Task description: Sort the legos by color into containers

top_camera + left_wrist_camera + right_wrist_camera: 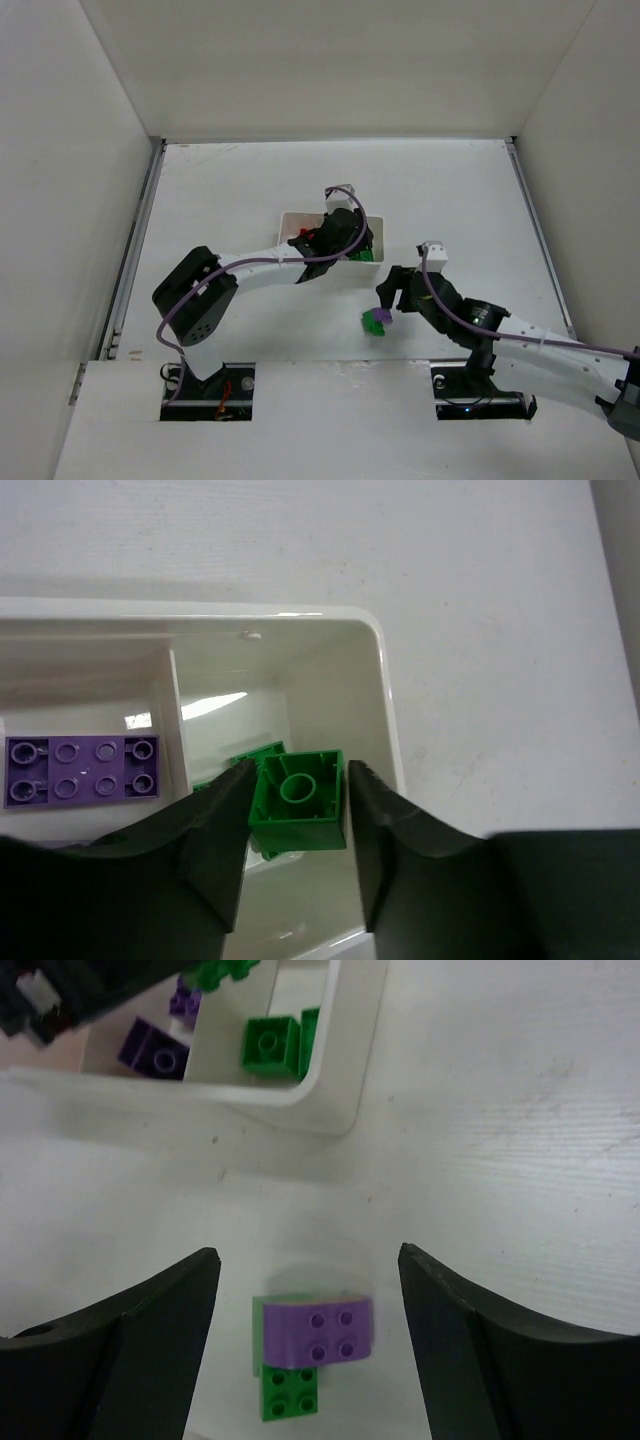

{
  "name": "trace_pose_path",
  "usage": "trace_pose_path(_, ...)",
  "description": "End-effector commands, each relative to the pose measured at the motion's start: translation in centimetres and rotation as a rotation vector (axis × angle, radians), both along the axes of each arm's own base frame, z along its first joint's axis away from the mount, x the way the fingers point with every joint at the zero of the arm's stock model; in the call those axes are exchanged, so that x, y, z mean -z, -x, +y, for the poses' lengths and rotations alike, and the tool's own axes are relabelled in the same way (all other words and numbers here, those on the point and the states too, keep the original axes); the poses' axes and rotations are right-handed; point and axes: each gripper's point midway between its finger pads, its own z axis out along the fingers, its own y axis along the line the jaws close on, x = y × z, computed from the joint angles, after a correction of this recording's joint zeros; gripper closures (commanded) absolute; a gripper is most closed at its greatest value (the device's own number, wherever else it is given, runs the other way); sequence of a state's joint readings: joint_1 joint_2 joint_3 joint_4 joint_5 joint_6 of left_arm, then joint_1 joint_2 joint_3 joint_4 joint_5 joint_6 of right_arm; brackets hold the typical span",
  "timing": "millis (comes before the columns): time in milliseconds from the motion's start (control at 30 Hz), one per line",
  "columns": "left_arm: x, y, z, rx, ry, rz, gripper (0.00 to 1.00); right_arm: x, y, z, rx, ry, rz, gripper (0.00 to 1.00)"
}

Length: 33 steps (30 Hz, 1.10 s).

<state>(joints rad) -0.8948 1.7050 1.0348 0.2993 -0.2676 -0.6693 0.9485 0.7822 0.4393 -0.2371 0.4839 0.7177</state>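
Two legos sit stacked on the white counter (250, 180) close to the arm bases: a purple piece (318, 1330) lies on top of a small green brick (290, 1397), and the two touch. The right tool (308, 1260) hangs over them with its fingers (150, 1330) spread wide apart. The stack sits between them, low in the wrist view, touching neither finger.

Just beyond the stack is the rounded corner of the white tray (335, 1110). A loose green brick (272, 1048) lies in the end compartment by that corner. Past a thin divider, a purple block (155, 1055) rests in the next compartment.

Farther on, the left arm reaches in from the left across the tray. The left tool (297, 780) is clamped on a held green brick (297, 802), one finger pressed against each side, with the brick's hollow underside facing the wrist camera. This brick is over the same end compartment, with more green showing just behind and below it. Whether it touches those pieces I cannot tell. A flat purple plate (82, 770) lies beside it in the neighbouring compartment, on the other side of the divider. The arm and tool hide part of the tray in the overhead view.
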Motion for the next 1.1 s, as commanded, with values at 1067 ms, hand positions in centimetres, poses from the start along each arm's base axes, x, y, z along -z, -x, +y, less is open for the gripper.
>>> trace_pose_path(1067,-0.7,14.2,9.6,0.007,0.041,-0.056,0.5,6.7,4.2,4.0,-0.043,-0.003,0.292,0.05)
